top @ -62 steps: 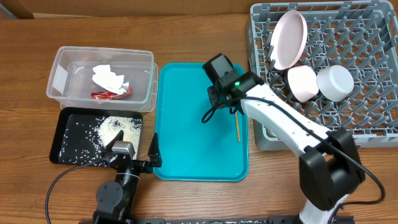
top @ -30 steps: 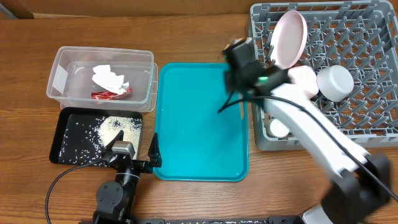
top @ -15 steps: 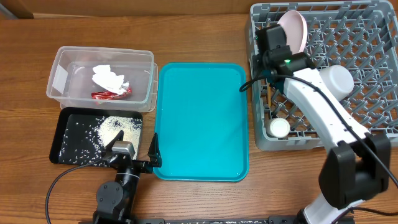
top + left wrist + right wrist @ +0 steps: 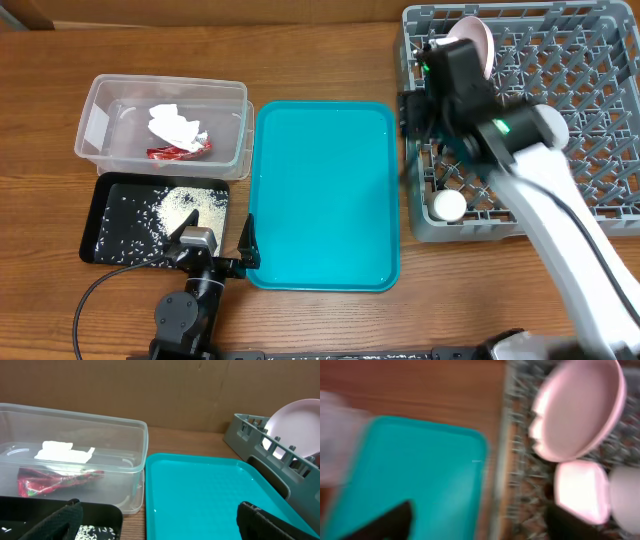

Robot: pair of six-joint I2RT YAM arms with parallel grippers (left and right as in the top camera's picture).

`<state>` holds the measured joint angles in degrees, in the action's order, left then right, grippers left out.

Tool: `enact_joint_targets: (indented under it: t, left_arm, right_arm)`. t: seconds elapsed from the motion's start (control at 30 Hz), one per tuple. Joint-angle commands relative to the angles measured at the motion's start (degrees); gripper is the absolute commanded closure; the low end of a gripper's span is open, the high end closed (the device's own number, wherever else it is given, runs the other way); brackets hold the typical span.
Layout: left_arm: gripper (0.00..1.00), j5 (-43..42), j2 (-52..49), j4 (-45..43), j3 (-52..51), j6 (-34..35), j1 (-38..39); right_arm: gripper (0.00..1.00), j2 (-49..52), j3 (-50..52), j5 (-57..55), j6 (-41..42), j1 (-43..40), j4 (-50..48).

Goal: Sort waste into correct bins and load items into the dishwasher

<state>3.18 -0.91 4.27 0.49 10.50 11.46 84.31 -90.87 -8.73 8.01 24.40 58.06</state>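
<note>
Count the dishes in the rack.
4: a plate at the far left, a pinkish bowl and a white bowl before it, a small cup front left. The right arm may hide more.

**Q:** Where does the overhead view sit?
**A:** Above the table [image 4: 60, 300], facing straight down. It is the farthest and widest view.

**Q:** And the wrist views?
**A:** Left: low and close, looking level across the clear tub [image 4: 100, 427] and teal tray [image 4: 210, 495]. Right: blurred, looking down from over the grey rack [image 4: 600, 110]. All three share the tray, rack and plate [image 4: 580, 410].
</note>
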Motion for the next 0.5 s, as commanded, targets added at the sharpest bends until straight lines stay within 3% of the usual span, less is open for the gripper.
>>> enact_joint_targets:
  t: [0.0, 0.27, 0.47]
  left_arm:
    - [0.0, -0.22, 0.52, -0.13, -0.22, 0.22, -0.2]
    - [0.0, -0.22, 0.52, -0.13, -0.22, 0.22, -0.2]
    - [0.0, -0.22, 0.52, -0.13, -0.22, 0.22, -0.2]
  right_arm:
    - [0.0, -7.65, -1.73, 12.02, 1.22, 3.02, 1.46]
    - [0.0, -16.02, -1.73, 19.12, 1.18, 6.71, 6.16]
    - [0.0, -23.21, -1.79, 15.96, 1.16, 3.85, 14.49]
